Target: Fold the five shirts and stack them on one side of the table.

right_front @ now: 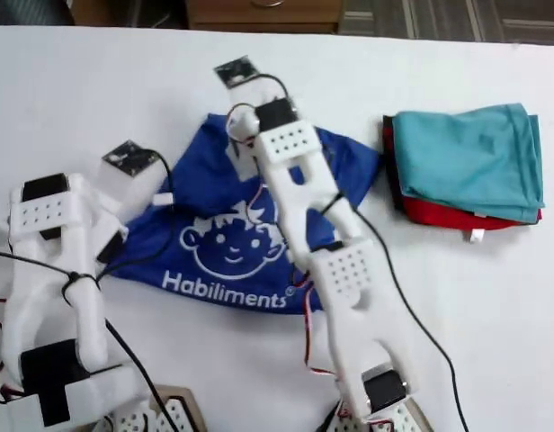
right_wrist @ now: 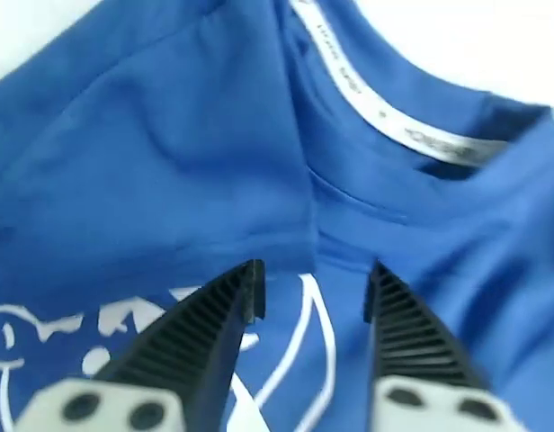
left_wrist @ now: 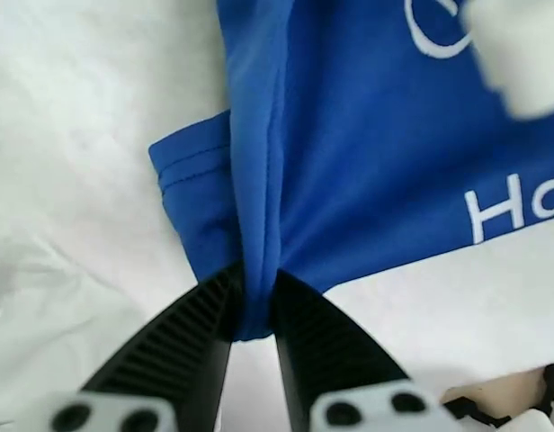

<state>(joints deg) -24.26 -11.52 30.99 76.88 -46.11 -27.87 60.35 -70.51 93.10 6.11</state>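
Though crumpled, blue shirt (left_wrist: pixel 349 153) in left hand (left_wrist: pixel 256 277).

Left arm (right_front: pixel 88 324) & right arm (right_front: pixel 358 306): white plastic, hole-grid plates (right_front: pixel 41 212), black motors (right_front: pixel 275 113) at joints, black & red cables (right_front: pixel 405 301) alongside. Left gripper (left_wrist: pixel 253 301), right gripper (right_wrist: pixel 311 292): black ribbed fingers (left_wrist: pixel 183 337), white bases (right_wrist: pixel 106 405) w/ dark screw holes (left_wrist: pixel 106 418).
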